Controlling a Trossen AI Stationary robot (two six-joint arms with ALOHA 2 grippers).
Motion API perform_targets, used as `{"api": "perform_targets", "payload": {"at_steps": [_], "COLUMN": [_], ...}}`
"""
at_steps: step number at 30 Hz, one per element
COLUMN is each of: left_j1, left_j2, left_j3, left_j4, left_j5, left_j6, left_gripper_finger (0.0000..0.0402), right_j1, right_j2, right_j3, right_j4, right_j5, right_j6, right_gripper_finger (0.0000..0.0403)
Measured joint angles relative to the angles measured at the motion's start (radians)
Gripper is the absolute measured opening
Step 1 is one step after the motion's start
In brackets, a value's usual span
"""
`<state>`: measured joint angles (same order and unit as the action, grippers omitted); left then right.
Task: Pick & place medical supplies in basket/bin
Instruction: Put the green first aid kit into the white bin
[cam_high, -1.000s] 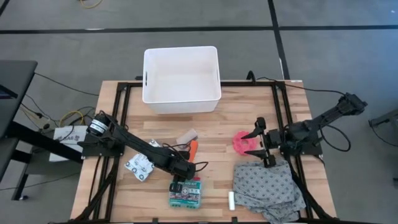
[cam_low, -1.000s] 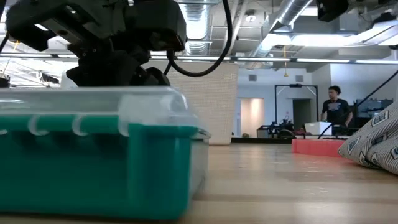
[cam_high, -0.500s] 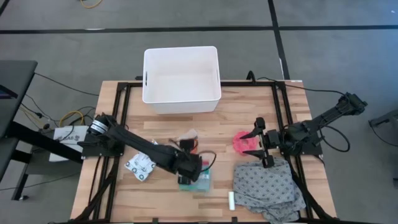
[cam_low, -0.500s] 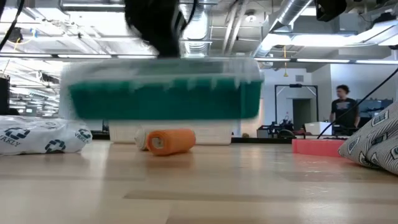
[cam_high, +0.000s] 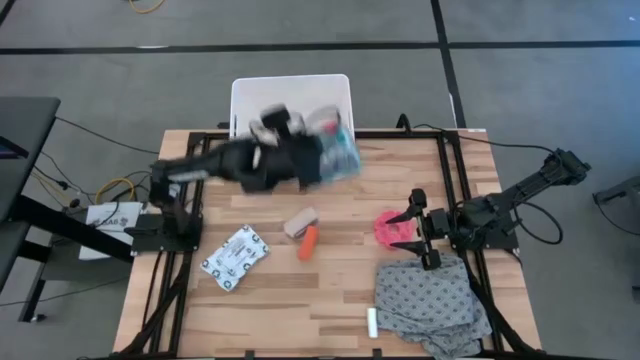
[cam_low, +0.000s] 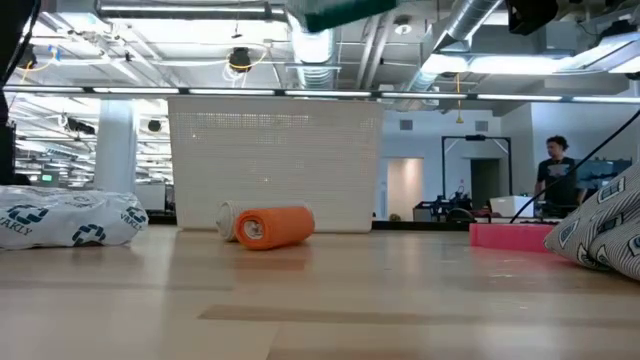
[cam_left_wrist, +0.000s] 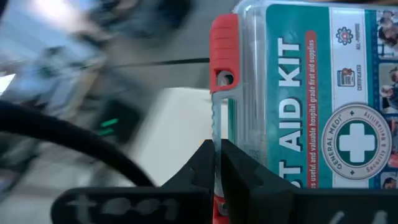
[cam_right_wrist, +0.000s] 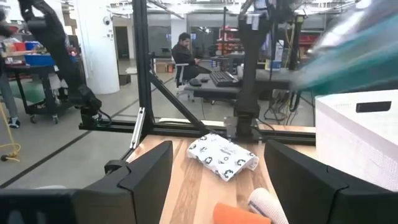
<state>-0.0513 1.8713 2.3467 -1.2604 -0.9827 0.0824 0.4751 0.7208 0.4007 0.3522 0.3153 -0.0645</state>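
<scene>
High view: the left gripper was up in the air at about 12 o'clock on the table, over the near wall of the white tub. It held the first-aid box and was pinching it by one edge. The beige bandage roll and the orange tube lay touching near the middle of the table. The white printed packet lay at about 8 o'clock. The pink roll sat at 3 o'clock, just in front of the right gripper, whose fingers were spread wide. The small white tube lay at 5 o'clock, beside the grey cloth.

Low view: only a green bit of the box showed at the top edge, high above the wood. The orange tube and the tub's wall stood behind – the pink roll lay flat off to the side.

Left wrist view: the dark fingers were pressed onto the box's edge by its red clasp. The box looked hard and smooth, so I think it could slip or swing. A hold on its stiff rim seemed best.

Right wrist view: the right fingers stood far apart, with nothing between them – this arm was waiting.
</scene>
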Motion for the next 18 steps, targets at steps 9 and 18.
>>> {"api": "perform_targets", "payload": {"at_steps": [9, 18], "left_j1": [0.468, 0.653], "left_j2": [0.066, 0.298], "left_j3": [-0.043, -0.093], "left_j4": [0.058, 0.058], "left_j5": [0.352, 0.429], "left_j6": [-0.061, -0.106], "left_gripper_finger": [0.0000, 0.0000], "right_j1": [0.000, 0.000], "right_j2": [0.000, 0.000], "right_j3": [0.000, 0.000], "right_j4": [-0.005, -0.020], "right_j5": [0.000, 0.000], "right_j6": [-0.050, -0.052], "right_gripper_finger": [0.0249, 0.0249]}}
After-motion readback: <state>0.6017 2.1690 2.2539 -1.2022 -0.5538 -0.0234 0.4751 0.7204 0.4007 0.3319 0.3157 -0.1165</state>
